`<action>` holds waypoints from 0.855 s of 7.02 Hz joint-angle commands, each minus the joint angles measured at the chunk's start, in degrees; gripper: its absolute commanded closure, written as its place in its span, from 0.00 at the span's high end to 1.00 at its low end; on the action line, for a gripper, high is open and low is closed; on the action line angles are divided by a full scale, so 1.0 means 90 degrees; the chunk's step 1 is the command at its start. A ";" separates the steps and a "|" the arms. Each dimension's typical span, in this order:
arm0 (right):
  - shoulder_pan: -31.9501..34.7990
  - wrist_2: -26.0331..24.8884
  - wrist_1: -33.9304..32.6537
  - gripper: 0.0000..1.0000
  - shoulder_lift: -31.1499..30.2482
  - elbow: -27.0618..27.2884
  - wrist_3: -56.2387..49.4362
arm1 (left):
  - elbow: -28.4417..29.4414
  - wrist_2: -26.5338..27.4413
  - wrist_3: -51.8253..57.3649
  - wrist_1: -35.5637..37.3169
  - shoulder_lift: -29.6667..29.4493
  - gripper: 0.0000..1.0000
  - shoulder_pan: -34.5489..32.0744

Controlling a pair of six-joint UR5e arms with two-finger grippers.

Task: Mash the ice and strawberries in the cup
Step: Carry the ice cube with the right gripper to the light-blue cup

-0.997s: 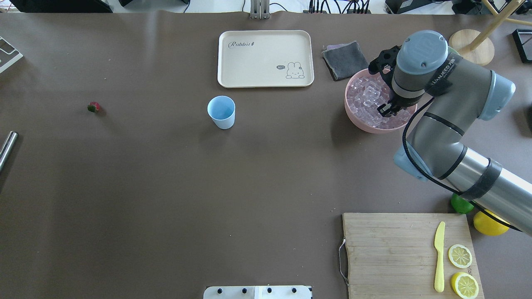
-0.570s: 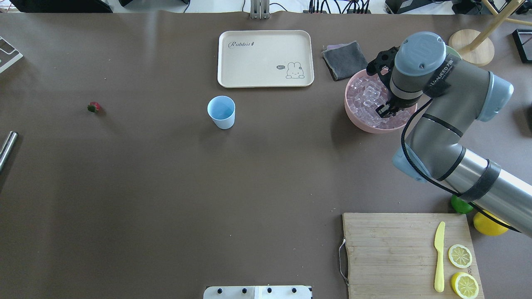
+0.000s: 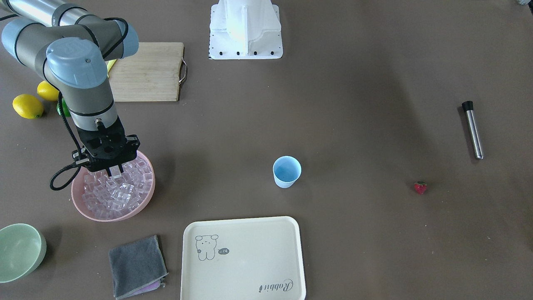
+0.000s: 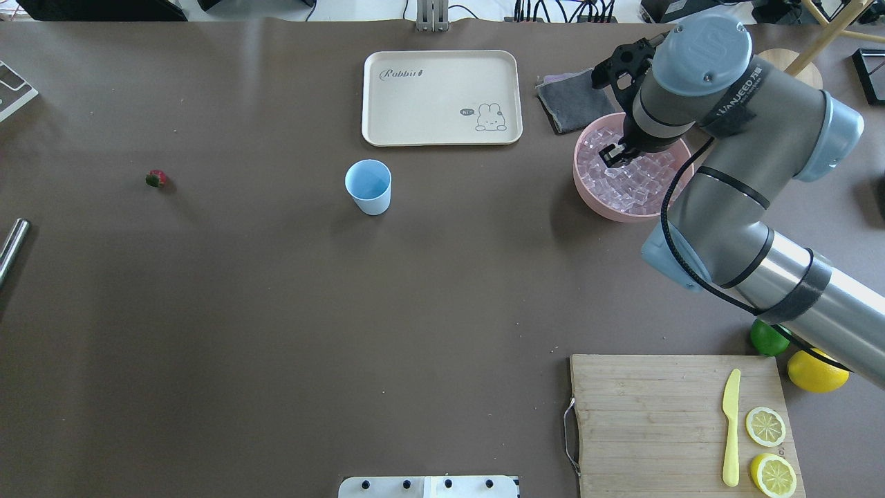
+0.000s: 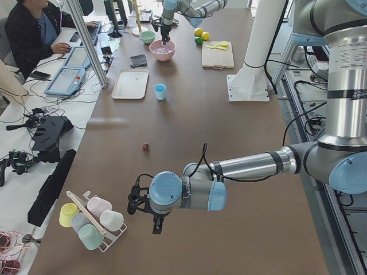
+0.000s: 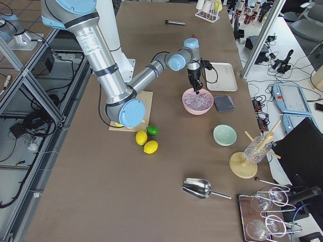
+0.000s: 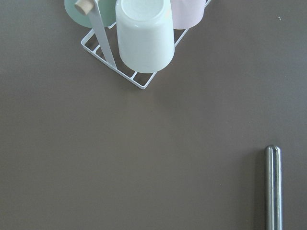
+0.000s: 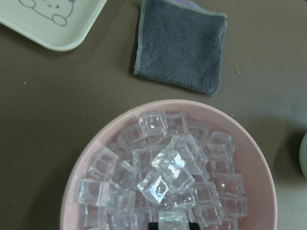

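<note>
Ice point(image 4: 626, 185) inside bowl point(image 4: 579, 183) rim, cup point(image 4: 368, 187) (upright) well apart

Cream rect. plastic tray w/ rabbit print point(image 4: 441, 97) at far centre. Grey folded cloth point(image 4: 570, 104) just beside round pink bowl point(image 4: 600, 206). Wooden cutting board point(image 4: 643, 422) w/ yellow plastic knife point(image 4: 730, 429) & 2 lemon halves point(image 4: 765, 426). Whole yellow lemon point(image 4: 816, 372) & green lime point(image 4: 766, 340) near its corner. Pale green bowl point(image 3: 18, 252) sits apart.

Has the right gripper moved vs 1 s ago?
Yes. In the overhead view the right gripper has shifted up and left over the pink bowl, from its near-right part toward the grey cloth.
</note>
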 commanded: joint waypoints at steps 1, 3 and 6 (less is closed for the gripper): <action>-0.0415 -0.0036 0.0014 0.04 0.1066 -0.0348 0.1110 | -0.0015 -0.0007 -0.0001 0.0000 0.0005 0.99 0.0000; -0.0747 -0.0171 0.0681 0.04 0.2317 -0.1565 0.2016 | -0.0044 -0.0007 -0.0001 0.0000 -0.0005 0.99 0.0000; -0.1363 -0.0797 0.2278 0.03 0.2818 -0.2732 0.2928 | -0.0054 -0.0017 -0.0001 0.0000 0.0005 0.99 -0.0029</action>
